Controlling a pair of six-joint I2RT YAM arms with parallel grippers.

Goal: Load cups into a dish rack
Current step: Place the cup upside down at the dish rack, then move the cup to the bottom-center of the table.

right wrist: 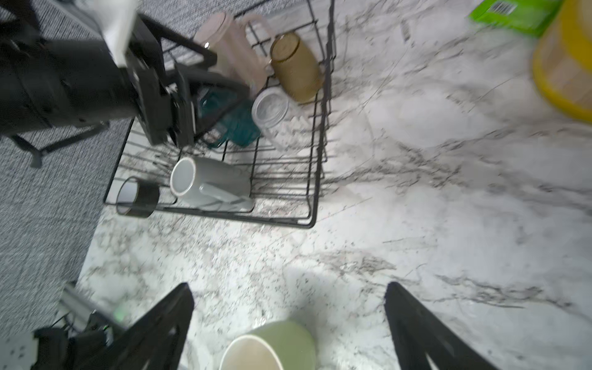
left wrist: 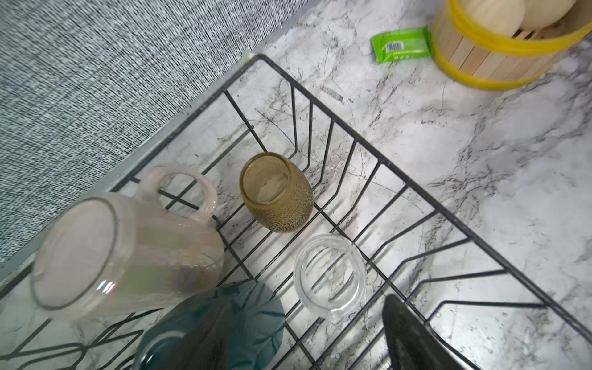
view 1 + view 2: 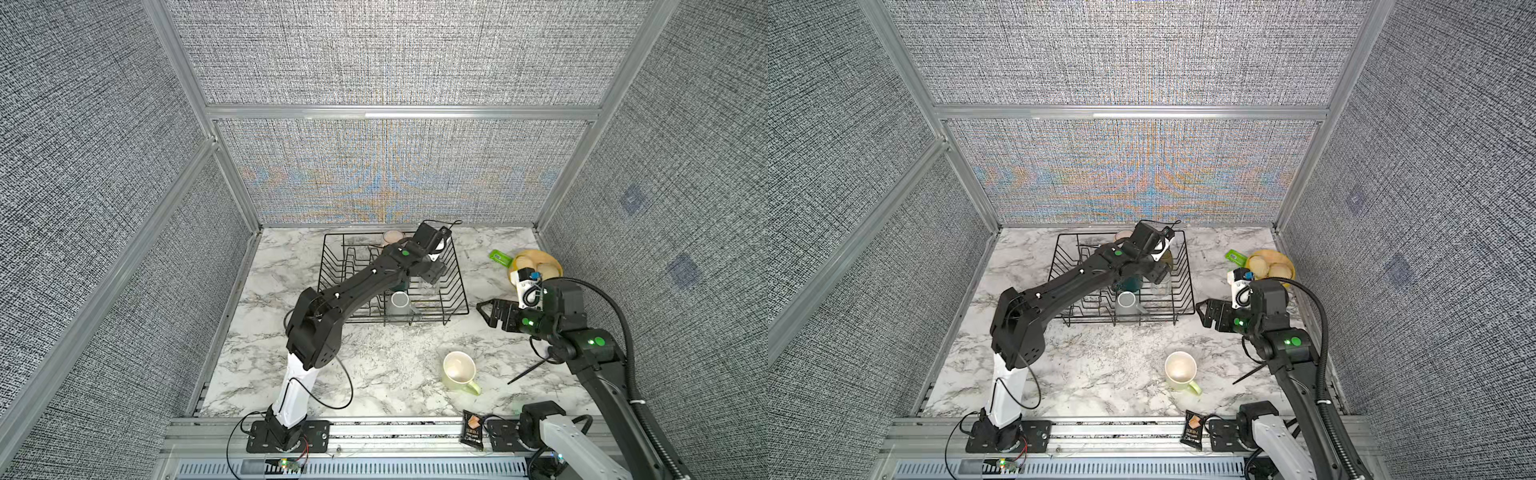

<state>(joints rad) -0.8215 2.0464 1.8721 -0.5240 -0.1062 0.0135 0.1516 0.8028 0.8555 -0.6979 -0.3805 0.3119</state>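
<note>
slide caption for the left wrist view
Pink mug, amber tumbler, clear glass and teal mug inside the wire rack.

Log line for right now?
rack: six cups in | green mug: on table | left hand: open over rack | right hand: open by green mug

Your left arm (image 3: 353,291) reads matte black up top, with a white lower link (image 3: 297,386) above a black base plate (image 3: 286,432) dotted with screws. A thin black cable (image 3: 351,386) loops off it, and a green dot (image 3: 405,252) glows near the wrist. Your right arm (image 3: 582,349) is black too: green dots (image 3: 599,342), a ribbed black hose (image 3: 628,353), a white cable tie (image 3: 636,402), a white camera block (image 3: 525,289) with a coiled cord. The right gripper (image 1: 288,288) has black tapered fingers (image 1: 160,323) with triangular cut-outs.
</note>
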